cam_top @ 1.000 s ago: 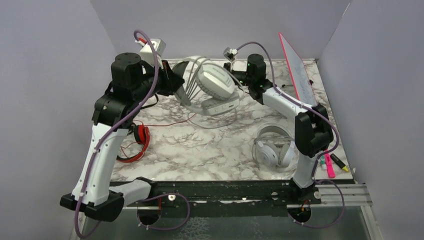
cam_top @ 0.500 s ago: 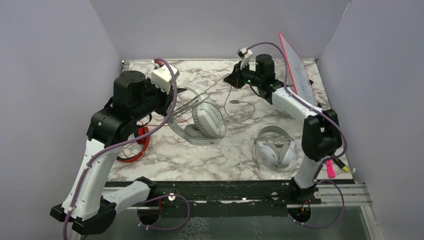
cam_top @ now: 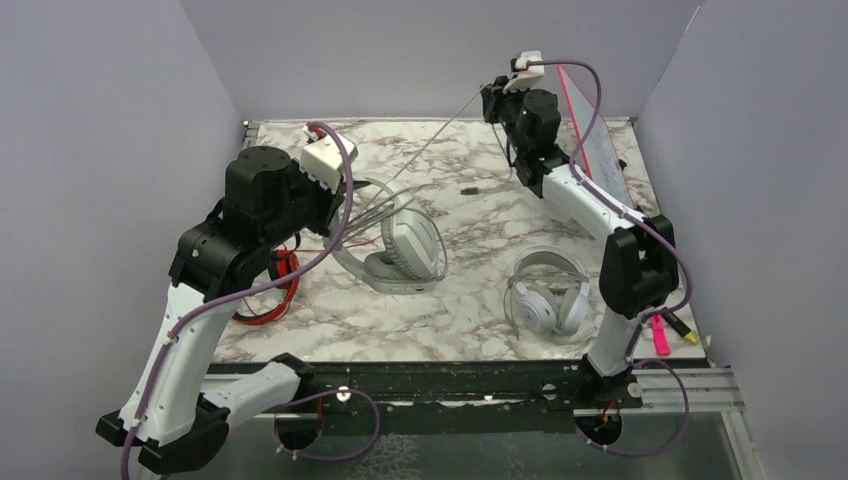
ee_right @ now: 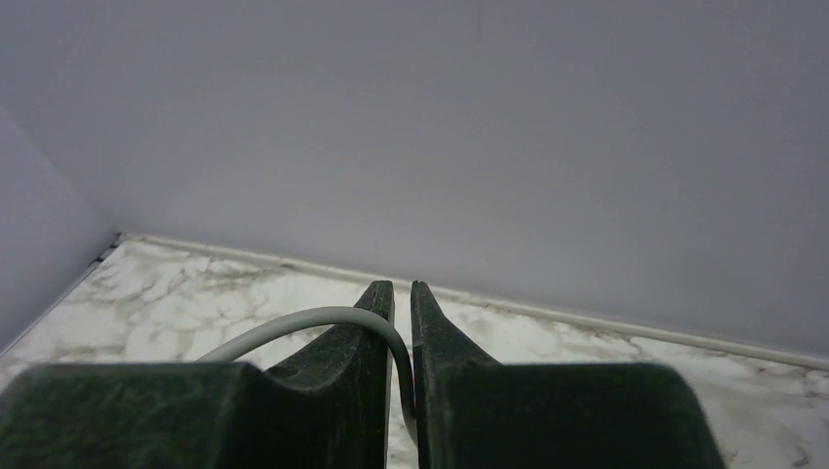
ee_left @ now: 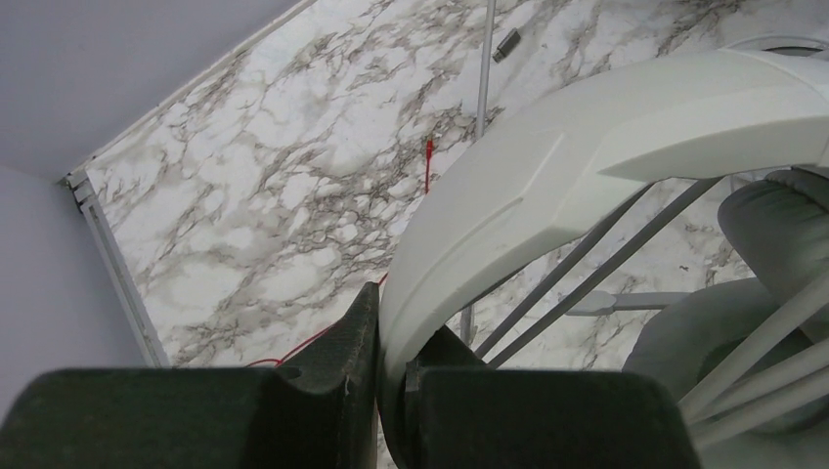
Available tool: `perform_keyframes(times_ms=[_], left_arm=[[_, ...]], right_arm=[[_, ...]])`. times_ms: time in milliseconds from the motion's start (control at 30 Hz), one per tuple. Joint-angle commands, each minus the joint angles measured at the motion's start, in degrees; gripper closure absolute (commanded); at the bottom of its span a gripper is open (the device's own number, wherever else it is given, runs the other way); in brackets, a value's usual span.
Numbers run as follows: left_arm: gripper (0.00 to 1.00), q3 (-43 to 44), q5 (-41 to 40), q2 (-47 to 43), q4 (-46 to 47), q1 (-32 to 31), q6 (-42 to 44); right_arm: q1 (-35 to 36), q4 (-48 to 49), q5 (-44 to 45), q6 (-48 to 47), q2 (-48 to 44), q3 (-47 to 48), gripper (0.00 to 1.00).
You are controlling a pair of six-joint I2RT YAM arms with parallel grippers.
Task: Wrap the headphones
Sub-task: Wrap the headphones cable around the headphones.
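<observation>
The left gripper (ee_left: 391,337) clamps the band of the light grey headphones (cam_top: 405,248) at mid-frame while the right gripper (ee_right: 401,327), upper right, narrowly pinches their taut grey cable (cam_top: 440,132), which I judge could slip out or drag the headset if pulled harder.

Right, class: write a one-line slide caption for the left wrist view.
Left end effector clamps the light grey headset by its headband, thin cable running off over the marble table.
</observation>
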Motion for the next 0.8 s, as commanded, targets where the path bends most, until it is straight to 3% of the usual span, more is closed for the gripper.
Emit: perform_keyframes(times_ms=[0, 100, 233, 400, 667, 767], left_arm=[[1.00, 1.74, -3.36, -2.90, -2.08, -0.72, -0.87], [1.00, 1.08, -5.83, -3.36, -2.48, -1.16, -1.19], [1.00, -0.67, -11.93, -1.91, -3.11, -1.40, -2.25], [1.00, -0.85, -29.34, 6.01, -5.23, -1.41, -6.93], [1.00, 1.75, -39.62, 15.27, -4.37, -0.51, -14.32], [1.00, 2.94, -39.87, 19.18, -4.10, 2.89, -16.22]], right_arm=[[-1.72, 3.30, 10.10, -4.32, 4.54, 6.98, 0.84], [-2.66, 1.16, 7.13, -4.71, 4.75, 9.14, 0.84], [-2.95, -8.84, -7.60, -8.02, 2.75, 14.69, 1.00], [-2.95, -22.64, -17.28, -8.78, 2.19, 23.12, 1.00], [-2.85, -31.69, -23.30, -8.63, -0.45, 27.79, 1.00], [-2.71, -36.85, -25.97, -8.48, 0.47, 32.40, 1.00]])
